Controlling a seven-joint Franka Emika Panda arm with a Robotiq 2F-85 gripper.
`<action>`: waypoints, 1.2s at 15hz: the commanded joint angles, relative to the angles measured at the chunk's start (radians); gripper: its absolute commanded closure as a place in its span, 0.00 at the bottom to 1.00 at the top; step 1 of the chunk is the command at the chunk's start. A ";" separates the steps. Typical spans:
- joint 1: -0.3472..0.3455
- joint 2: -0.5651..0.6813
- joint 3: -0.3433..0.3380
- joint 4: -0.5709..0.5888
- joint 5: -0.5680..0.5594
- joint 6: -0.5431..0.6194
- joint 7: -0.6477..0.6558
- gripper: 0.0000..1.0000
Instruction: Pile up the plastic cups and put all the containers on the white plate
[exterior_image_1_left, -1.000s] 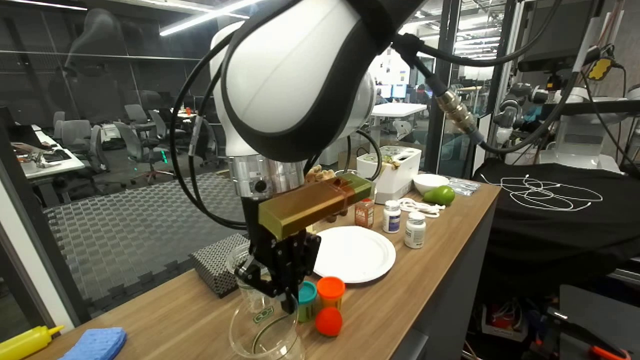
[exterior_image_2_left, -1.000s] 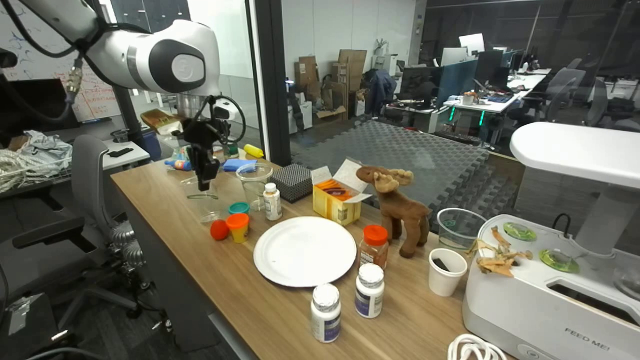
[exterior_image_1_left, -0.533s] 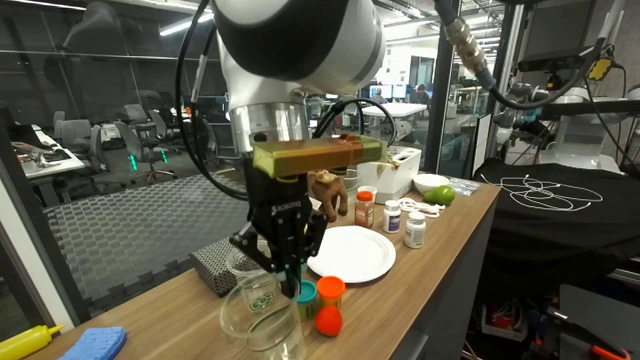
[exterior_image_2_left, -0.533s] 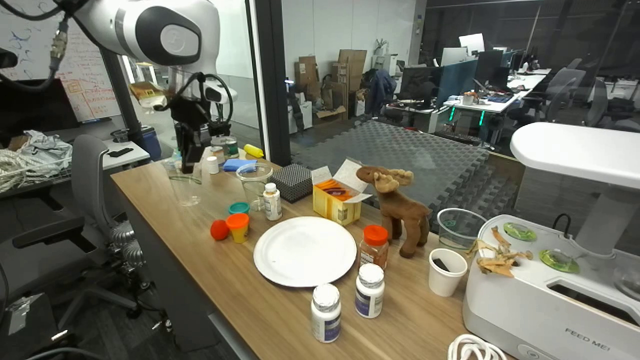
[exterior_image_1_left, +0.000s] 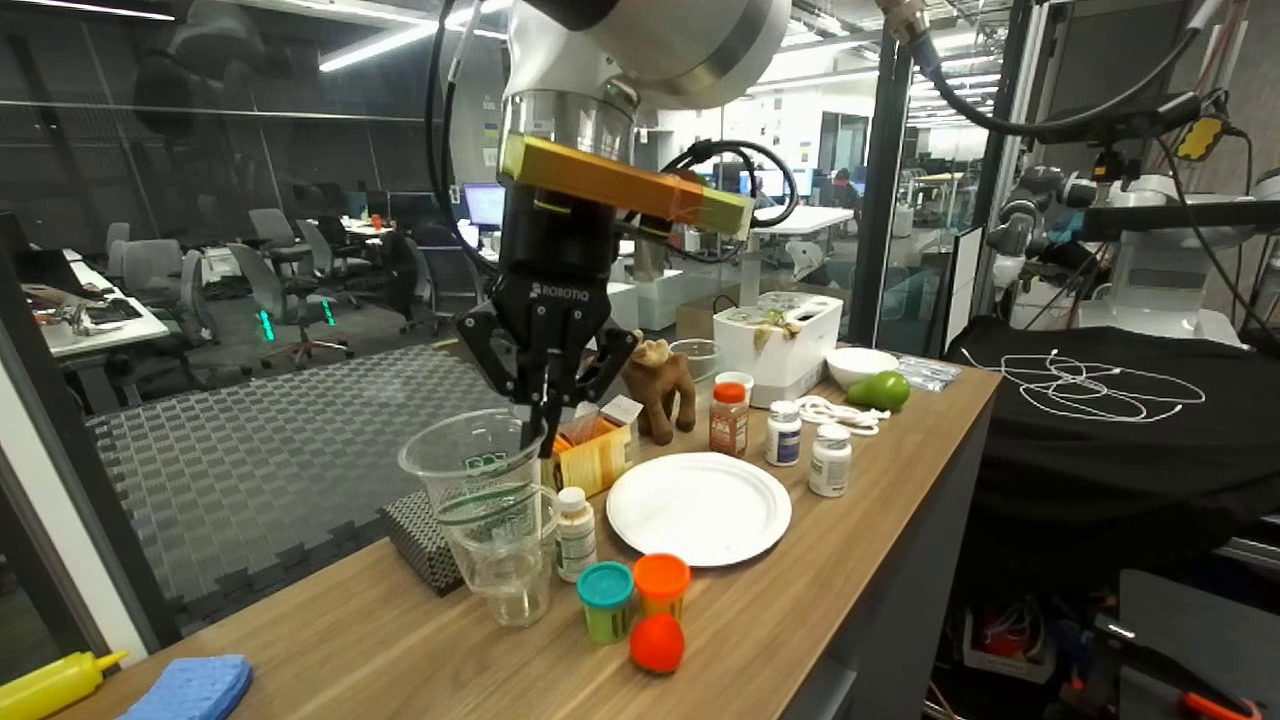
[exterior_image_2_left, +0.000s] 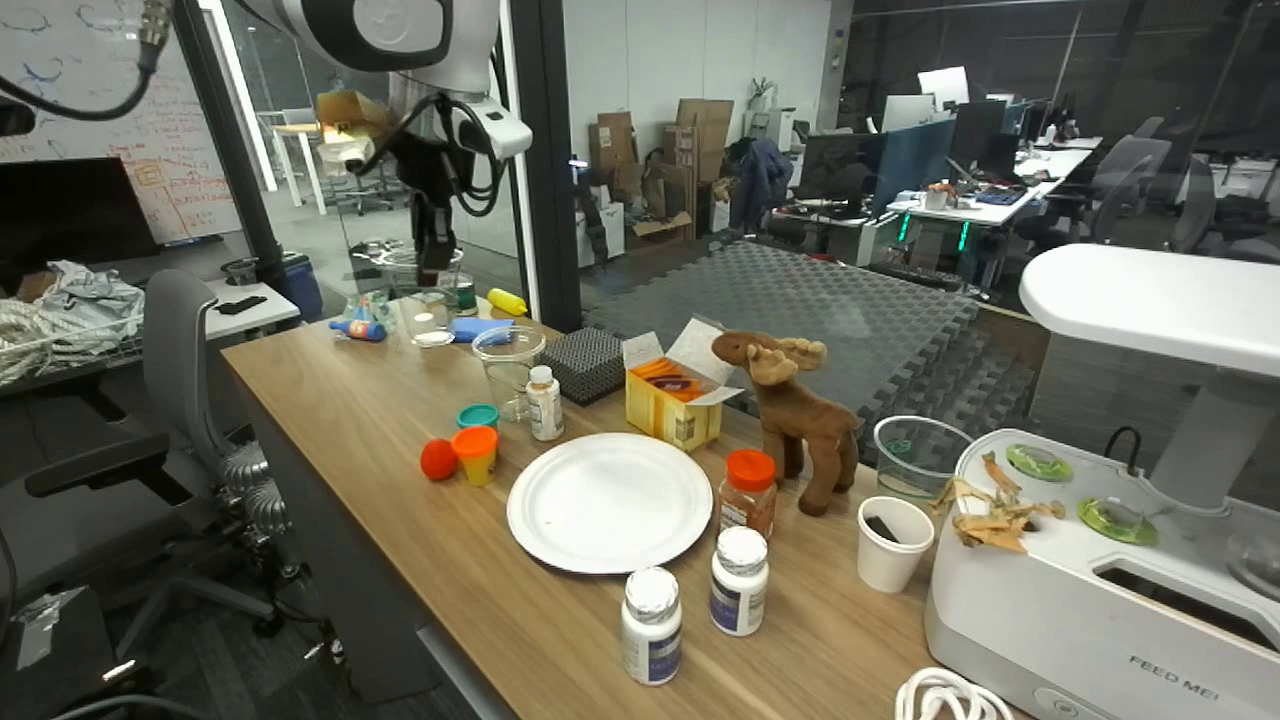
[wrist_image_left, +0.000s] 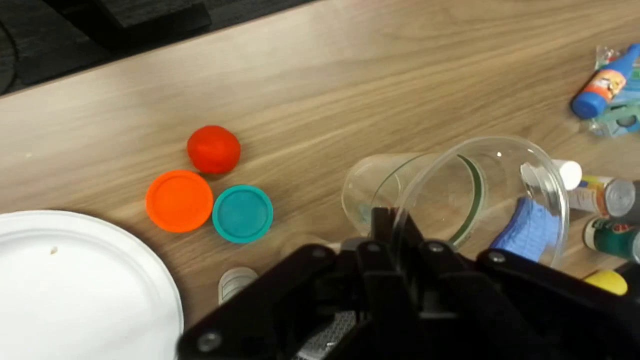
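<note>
My gripper is shut on the rim of a clear plastic cup and holds it above the table, slightly tilted. The held cup also shows in the wrist view, with the fingers pinching its wall. A second clear cup stands on the table beside the black foam block; in an exterior view the held cup overlaps it. A third clear cup stands by the white device. The white plate lies mid-table. Teal-lidded and orange-lidded tubs stand near it.
A small white bottle stands close to the second cup. A red ball, black foam block, yellow box, toy moose, red-lidded jar, two white bottles and a paper cup surround the plate.
My gripper has risen with the clear cup in it, from low by the teal tub to well above the table. The cup now overlaps the second cup in an exterior view.
</note>
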 joint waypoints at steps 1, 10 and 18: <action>-0.015 0.020 -0.015 0.040 0.034 0.048 0.032 0.94; 0.002 0.077 -0.033 0.054 -0.018 0.187 0.100 0.95; 0.025 0.073 -0.045 0.020 -0.102 0.261 0.120 0.95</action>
